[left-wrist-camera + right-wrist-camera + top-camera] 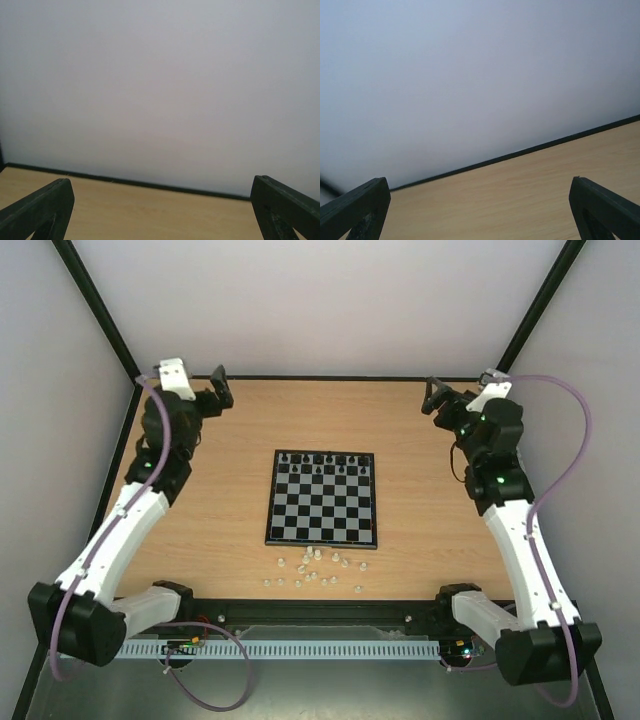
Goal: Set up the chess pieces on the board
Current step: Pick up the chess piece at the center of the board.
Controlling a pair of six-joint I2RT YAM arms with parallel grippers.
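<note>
Wrist views: left tool (160, 202), right tool (479, 202) gaping, empty.

White-and-black arms (125, 525), lilac cables (588, 423)

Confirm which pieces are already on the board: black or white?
The black pieces, lined along the board's far edge; the white pieces lie scattered off its near edge.

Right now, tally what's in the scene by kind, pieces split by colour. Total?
board: 1
white pieces: about 16, loose off its near edge
black pieces: too small to count
left gripper, right gripper: 2, open
Total: about 19, black pieces aside
</note>
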